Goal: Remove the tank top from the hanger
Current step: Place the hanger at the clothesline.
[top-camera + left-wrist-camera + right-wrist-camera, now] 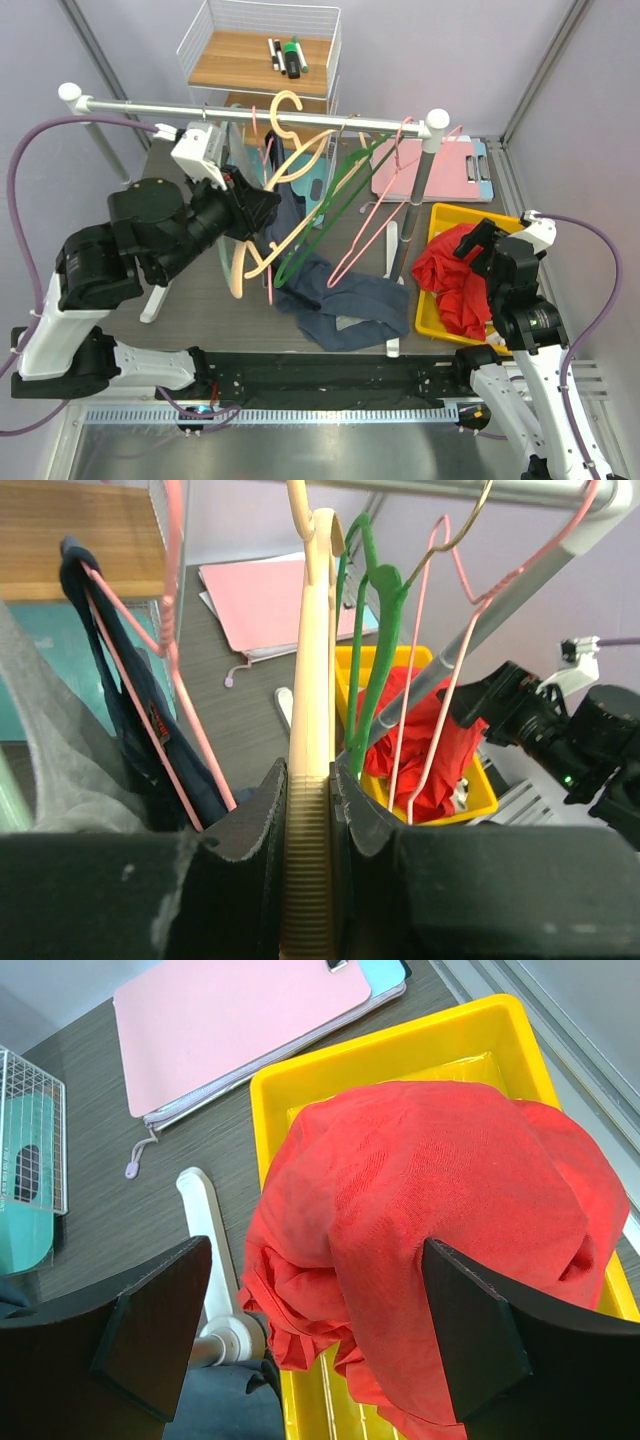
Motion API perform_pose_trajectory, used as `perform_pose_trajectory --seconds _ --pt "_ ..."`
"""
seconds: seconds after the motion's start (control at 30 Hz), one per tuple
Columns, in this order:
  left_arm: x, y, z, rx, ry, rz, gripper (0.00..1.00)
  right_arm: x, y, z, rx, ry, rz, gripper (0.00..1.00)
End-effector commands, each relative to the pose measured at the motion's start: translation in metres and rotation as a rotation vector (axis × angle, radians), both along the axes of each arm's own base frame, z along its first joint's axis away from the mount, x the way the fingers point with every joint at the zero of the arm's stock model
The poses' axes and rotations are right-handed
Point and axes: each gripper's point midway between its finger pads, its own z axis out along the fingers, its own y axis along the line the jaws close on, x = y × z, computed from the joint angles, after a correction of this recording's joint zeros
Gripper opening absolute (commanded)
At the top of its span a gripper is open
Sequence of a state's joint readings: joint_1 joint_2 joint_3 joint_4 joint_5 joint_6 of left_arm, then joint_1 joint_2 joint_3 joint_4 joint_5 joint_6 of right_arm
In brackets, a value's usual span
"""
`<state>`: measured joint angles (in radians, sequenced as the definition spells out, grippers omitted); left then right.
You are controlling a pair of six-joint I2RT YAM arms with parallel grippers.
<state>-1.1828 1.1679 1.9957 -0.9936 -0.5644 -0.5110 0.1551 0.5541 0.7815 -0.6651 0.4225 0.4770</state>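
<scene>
The dark blue tank top point(350, 300) lies mostly heaped on the table, with one end still draped up over a pink hanger point(268, 215) on the rail. In the left wrist view the tank top point(125, 720) hangs on that pink hanger point(150, 715) to the left of my fingers. My left gripper point(262, 208) is shut on a cream plastic hanger point(310, 730), whose ribbed bar sits between the jaws of the left gripper point(308, 780). My right gripper point(315, 1300) stands open above a red cloth point(430, 1210), holding nothing.
A green hanger point(330, 205) and a second pink wire hanger point(380, 215) hang from the rail point(200, 106). The red cloth fills a yellow bin point(437, 312). A wire shelf point(260, 50), a pink folder point(440, 170) and the rack's post point(415, 205) stand behind.
</scene>
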Motion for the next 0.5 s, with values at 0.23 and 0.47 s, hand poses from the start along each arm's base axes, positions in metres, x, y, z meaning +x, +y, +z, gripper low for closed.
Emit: perform_pose_trajectory --seconds 0.23,0.47 --pt "-0.001 -0.040 -0.005 -0.008 -0.042 -0.068 0.00 0.006 0.003 0.014 0.007 -0.060 0.018 0.91" --pt "-0.002 -0.075 -0.024 0.004 -0.015 -0.110 0.00 0.001 0.025 0.024 0.069 -0.074 0.129 0.91"
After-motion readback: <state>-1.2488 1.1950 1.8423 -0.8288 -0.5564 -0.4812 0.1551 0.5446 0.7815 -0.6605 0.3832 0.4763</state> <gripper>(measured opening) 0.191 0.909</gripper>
